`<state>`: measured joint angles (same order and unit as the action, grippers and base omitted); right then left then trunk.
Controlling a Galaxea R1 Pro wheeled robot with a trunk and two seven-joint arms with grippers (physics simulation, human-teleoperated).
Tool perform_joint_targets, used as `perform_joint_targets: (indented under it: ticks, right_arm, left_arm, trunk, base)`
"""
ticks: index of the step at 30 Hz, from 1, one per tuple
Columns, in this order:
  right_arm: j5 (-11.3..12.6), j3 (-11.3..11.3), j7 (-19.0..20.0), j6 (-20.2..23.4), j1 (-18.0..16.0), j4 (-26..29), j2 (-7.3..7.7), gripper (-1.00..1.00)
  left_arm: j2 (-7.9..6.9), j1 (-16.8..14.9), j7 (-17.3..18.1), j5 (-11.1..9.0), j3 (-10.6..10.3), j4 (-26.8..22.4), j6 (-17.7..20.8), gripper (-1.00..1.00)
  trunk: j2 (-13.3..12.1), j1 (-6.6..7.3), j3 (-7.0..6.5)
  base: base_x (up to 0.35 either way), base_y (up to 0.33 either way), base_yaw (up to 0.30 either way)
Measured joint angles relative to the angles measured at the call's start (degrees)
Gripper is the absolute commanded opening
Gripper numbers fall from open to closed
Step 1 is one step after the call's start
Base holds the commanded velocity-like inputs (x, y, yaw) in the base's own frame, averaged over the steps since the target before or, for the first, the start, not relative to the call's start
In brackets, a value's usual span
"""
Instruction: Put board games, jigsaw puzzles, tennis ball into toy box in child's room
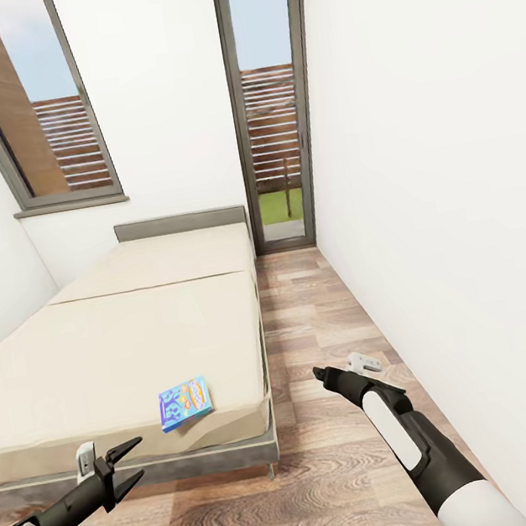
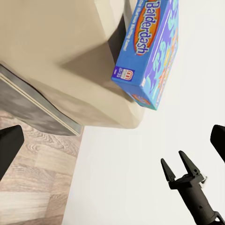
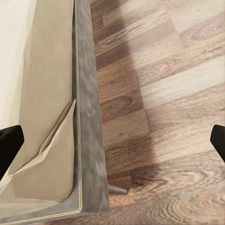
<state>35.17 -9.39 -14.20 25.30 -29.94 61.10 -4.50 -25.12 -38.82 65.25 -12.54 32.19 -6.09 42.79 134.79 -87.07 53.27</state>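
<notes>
A blue board game [image 1: 185,402] is seen lying flat on the cream bed [image 1: 124,353], close to the bed's near right corner and just inside its front edge. In the left wrist view the same box [image 2: 152,44] is shown at the corner of the mattress, its blue lid printed with the word "Balderdash" in orange and yellow.

The bed is set against the left side of a narrow white-walled room, with a grey headboard [image 1: 180,223] at its far end. A strip of brown wood-plank floor [image 1: 308,332] runs between the bed and the right wall. A window [image 1: 30,104] is set in the far wall, and a tall glass door [image 1: 270,100] stands at the end of the room.

The left gripper [image 1: 130,463] is held low in front of the bed's grey base, near the box but not touching it — its two black fingers are spread apart and nothing is held between them. The right gripper [image 1: 318,372] is held over the bare floor beside the bed's corner, well apart from the box; in the right wrist view its fingertips [image 3: 9,147] sit wide at either edge — parted, with nothing between them.
</notes>
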Motion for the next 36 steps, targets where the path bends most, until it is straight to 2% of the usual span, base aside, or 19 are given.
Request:
perform_joint_targets:
  ticks: [8,22,36]
  right_arm:
    - [0.03,0.00,0.00,0.00,0.00,-0.02,0.00,1.00]
    - [0.04,-0.15,0.00,0.00,0.00,-0.02,0.00,1.00]
    - [0.06,-0.48,0.05,0.00,0.01,-0.11,-0.17,1.00]
  left_arm:
    - [0.10,0.00,-0.07,0.03,-0.12,-0.11,0.00,1.00]
    - [0.25,0.00,-0.09,0.03,-0.14,-0.43,0.00,1.00]
    - [0.11,0.00,-0.10,0.04,-0.15,-0.44,0.00,1.00]
  trunk:
    - [0.00,0.00,0.00]
    - [0.00,0.00,0.00]
    - [0.00,0.00,0.00]
  base:
    - [0.000,-0.012,0.000]
    - [0.002,-0.128,0.000]
    - [0.088,-0.016,0.000]
